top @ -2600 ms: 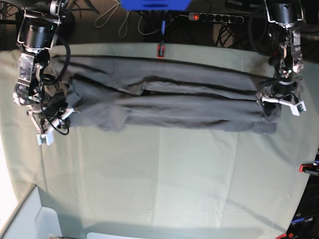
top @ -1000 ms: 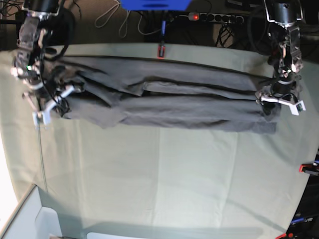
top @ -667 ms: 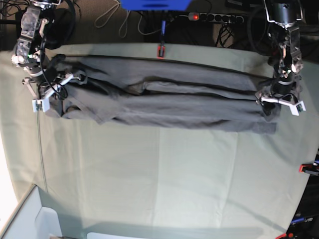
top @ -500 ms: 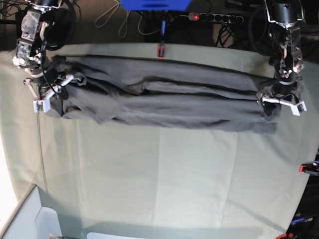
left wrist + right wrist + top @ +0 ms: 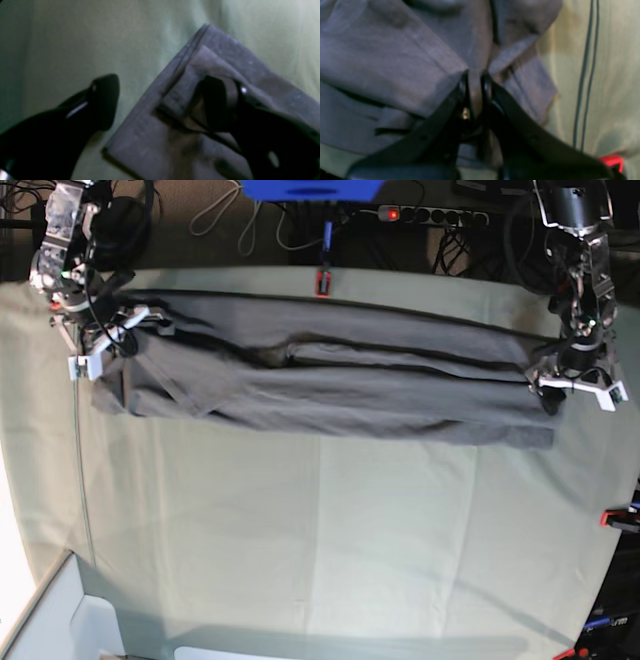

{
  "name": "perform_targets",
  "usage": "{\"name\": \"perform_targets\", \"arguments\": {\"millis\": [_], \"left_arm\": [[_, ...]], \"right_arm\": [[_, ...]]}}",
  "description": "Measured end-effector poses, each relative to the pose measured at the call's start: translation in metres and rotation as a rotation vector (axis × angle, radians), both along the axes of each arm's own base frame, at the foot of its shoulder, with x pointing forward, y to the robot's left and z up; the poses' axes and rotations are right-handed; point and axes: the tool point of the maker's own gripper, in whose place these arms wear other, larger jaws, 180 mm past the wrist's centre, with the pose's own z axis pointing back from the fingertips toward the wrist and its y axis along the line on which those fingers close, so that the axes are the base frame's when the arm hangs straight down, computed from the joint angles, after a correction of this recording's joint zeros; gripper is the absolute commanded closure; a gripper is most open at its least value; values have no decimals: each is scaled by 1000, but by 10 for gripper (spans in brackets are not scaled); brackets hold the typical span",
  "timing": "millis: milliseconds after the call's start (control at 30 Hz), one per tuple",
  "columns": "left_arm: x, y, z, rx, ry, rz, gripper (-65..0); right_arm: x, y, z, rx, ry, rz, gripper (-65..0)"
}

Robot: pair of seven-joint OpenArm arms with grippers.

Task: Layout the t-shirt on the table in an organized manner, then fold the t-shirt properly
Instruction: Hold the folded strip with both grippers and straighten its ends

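Note:
The dark grey t-shirt (image 5: 330, 385) lies stretched in a long folded band across the far half of the table (image 5: 350, 540). At the band's left end in the base view, my right gripper (image 5: 105, 342) is shut on a pinch of the shirt; the right wrist view shows its jaws (image 5: 475, 85) clamped on grey fabric (image 5: 395, 62). My left gripper (image 5: 575, 387) stands at the band's right end. In the left wrist view it (image 5: 160, 100) is open: one finger hangs over the green cloth, the other rests on the shirt's hemmed corner (image 5: 200, 60).
A red clamp (image 5: 321, 281) sits at the table's far edge and another (image 5: 620, 518) at the right edge. A thin cable (image 5: 585, 75) runs over the cloth beside the shirt's left end. A white box (image 5: 60, 620) stands at the near left corner.
My right gripper has pulled the shirt's left end toward the far left, drawing the band straighter. My left gripper has shifted slightly right and its jaws have stayed about as wide open.

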Motion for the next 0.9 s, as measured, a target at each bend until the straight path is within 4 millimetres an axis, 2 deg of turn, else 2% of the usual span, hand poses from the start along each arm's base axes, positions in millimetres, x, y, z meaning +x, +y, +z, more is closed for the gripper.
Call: {"name": "perform_targets", "arguments": {"millis": [400, 500, 600, 700, 900], "left_arm": [[7, -5, 1, -10, -11, -3, -526], [-2, -7, -15, -27, 24, 9, -525], [-4, -5, -19, -20, 24, 14, -513], [-1, -6, -20, -22, 12, -3, -408], [5, -29, -20, -87, -17, -131, -104]], "right_arm": [[1, 2, 0, 3, -1, 2, 0], [1, 2, 0, 3, -1, 2, 0], [1, 2, 0, 4, -1, 4, 0], [2, 2, 0, 3, -3, 4, 0], [2, 2, 0, 4, 1, 4, 0]]}}
